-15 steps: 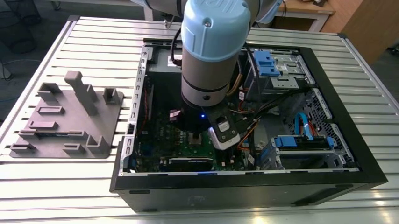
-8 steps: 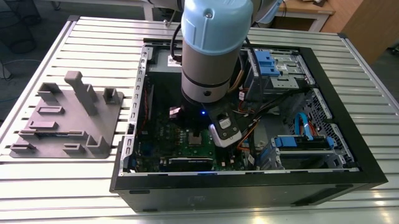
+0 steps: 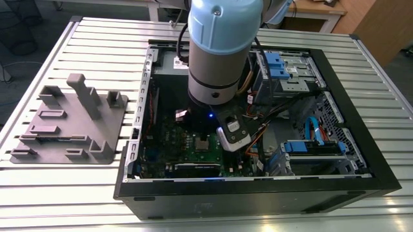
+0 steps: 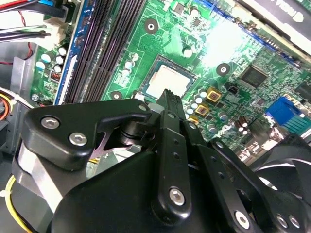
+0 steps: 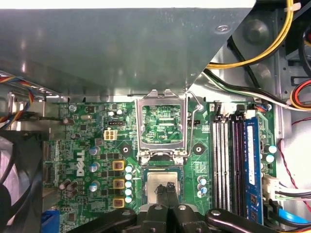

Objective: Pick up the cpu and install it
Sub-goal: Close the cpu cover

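1. The pincer [image 5: 167,186] hangs tip-down over the board with its two fingers pressed together and nothing pinched between them; in the second wrist view the pincer [image 4: 169,93] ends over the cpu's metal top, and whether it touches cannot be told.
2. The cpu [image 5: 154,181] lies flat in the socket [image 5: 163,169], silvery top facing up toward the arm; being square it has no real long axis, and its edges run parallel with the socket frame and the memory slots [image 5: 228,160] beside it.
3. Likely hazard: if the chip sits slightly askew, a downward push from the tips could bend the socket contacts; a sideways drag could also slide it off square.
4. The load plate [image 5: 140,124] stands open on the socket's side away from the pincer; the chip is therefore unclamped, and a knock would probably shift it.
5. In the exterior view the arm [image 3: 223,48] comes down from twelve o'clock into the open case [image 3: 361,187]; a grey fixture [image 3: 71,125] lies at nine o'clock of the case on the bench [image 3: 65,203], well apart.
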{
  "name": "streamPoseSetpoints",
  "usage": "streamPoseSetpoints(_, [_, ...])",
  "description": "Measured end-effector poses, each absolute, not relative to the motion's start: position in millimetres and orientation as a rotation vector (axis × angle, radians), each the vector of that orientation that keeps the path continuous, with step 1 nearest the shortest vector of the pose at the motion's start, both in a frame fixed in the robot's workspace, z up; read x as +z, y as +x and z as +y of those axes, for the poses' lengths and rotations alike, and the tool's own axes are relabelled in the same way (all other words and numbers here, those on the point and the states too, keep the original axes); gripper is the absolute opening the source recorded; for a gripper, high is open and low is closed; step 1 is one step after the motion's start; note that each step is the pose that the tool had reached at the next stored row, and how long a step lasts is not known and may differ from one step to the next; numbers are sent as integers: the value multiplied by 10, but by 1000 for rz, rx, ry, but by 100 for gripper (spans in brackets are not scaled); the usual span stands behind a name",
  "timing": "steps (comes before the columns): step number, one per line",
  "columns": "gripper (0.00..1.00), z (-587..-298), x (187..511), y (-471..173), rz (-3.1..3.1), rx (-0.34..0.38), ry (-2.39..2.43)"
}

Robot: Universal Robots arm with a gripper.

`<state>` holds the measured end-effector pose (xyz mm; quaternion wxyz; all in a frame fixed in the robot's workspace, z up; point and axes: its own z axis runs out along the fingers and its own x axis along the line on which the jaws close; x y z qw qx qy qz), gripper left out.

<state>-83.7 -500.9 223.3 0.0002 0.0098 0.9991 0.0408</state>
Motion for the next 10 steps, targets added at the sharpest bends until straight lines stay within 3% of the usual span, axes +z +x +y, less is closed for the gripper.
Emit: streamPoseSetpoints(10, [11, -4953, 2225, -694, 3138, 128, 31])
